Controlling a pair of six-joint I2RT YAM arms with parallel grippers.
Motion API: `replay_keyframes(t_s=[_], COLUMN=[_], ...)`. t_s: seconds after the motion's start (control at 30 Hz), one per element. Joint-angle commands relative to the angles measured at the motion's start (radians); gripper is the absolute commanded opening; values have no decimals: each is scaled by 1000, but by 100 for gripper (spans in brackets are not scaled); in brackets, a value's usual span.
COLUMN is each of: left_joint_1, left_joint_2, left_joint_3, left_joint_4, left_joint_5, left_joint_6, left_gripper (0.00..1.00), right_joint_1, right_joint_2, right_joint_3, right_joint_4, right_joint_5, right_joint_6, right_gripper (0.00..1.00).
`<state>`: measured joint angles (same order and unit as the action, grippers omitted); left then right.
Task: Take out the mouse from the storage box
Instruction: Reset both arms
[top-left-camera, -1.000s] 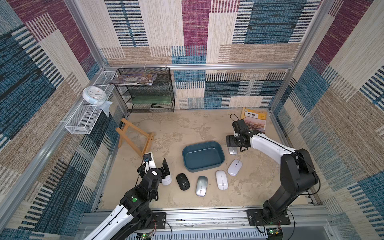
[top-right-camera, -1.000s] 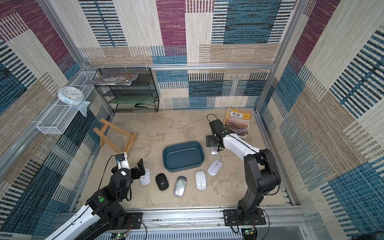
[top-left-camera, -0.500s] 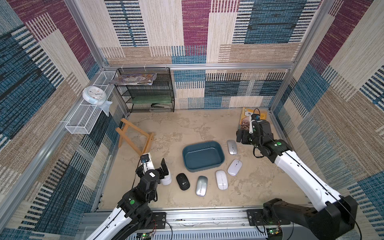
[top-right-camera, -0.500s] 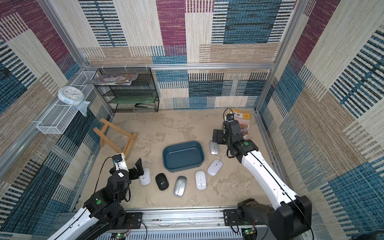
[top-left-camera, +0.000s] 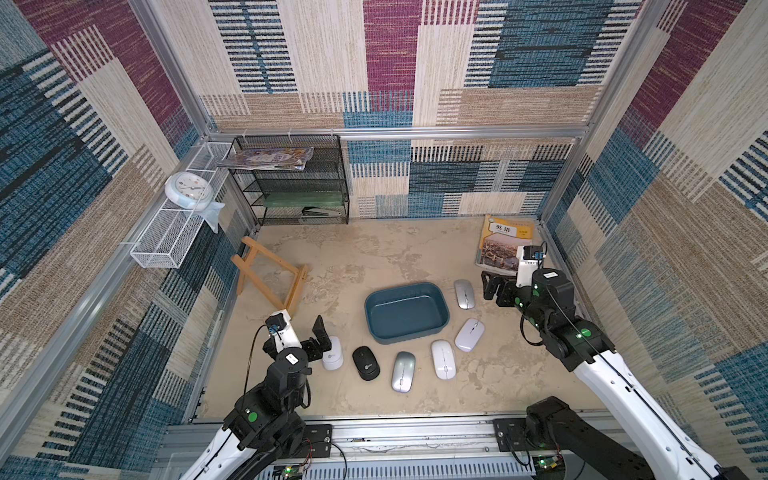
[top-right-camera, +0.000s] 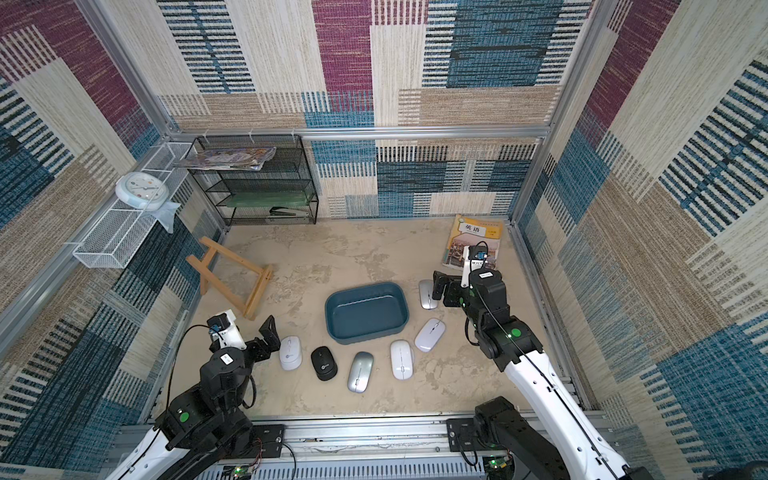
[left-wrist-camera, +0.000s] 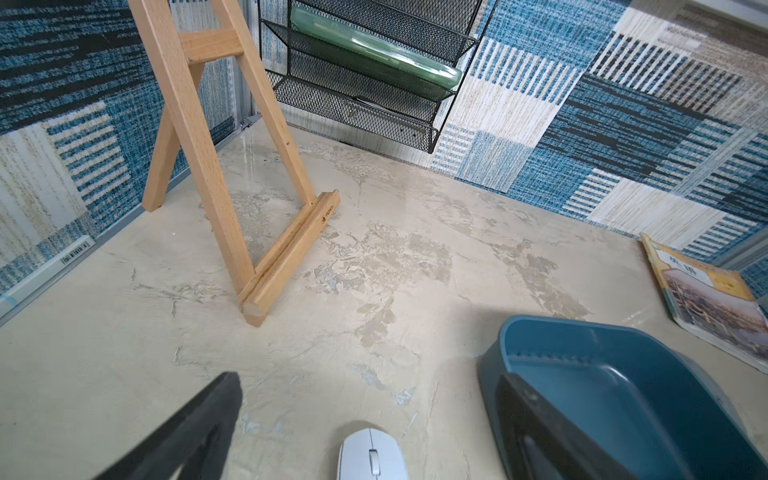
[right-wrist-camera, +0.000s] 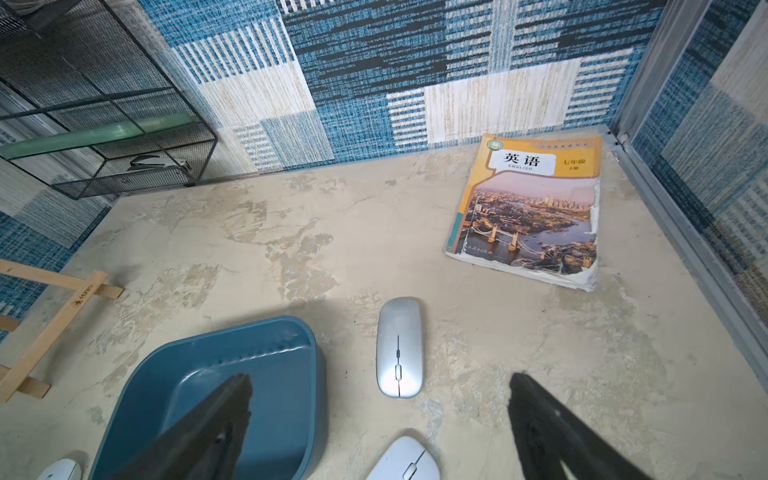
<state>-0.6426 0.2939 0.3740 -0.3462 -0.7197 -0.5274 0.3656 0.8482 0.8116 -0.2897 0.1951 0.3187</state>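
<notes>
My right tool (right-wrist-camera: 378, 376) is spread wide, grasping nothing. The silver mouse (top-left-camera: 464, 294) lies flat on the bench (top-left-camera: 374, 257), just beside the box (top-left-camera: 405, 309) on its right side, with a gap between them. The tool hangs near the mouse, apart from it. The box sits upright mid-bench. My left tool (left-wrist-camera: 368, 380) is also spread, nothing in it, with a white mouse (top-left-camera: 332, 353) just ahead. More mice (top-left-camera: 442, 359) lie in an arc along the box's near side. A book (top-left-camera: 505, 241) is in the far right corner.

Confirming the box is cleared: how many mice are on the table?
6, all outside the storage box: white mouse by the left tool, then black mouse, silver mouse, second white mouse, pale mouse around its near side; another silver mouse by the right tool.
</notes>
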Motion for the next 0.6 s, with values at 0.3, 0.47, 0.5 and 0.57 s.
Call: replay_keyframes(t_s=[0.3,0.47,0.5,0.57], left_joint_1=[29,153,185,242], left_joint_2=[376,594,629,684], left_joint_3=[108,179,193,215], left_joint_4=[364,444,439,420], left_joint_5=[-178,-92,-83,-75], left_joint_6=[-7,9,5,-3], left_gripper=[99,99,99,99], right_joint_1=[1,0,1,0], right_joint_2=[-121,-101,-95,-90], right_joint_3=[-125,-154,-161,-166], right_joint_4=[144,141,142,148], right_joint_5=[83,117,116,111], right_joint_6=[3,-26,-37,-49], right_gripper=[99,99,99,99])
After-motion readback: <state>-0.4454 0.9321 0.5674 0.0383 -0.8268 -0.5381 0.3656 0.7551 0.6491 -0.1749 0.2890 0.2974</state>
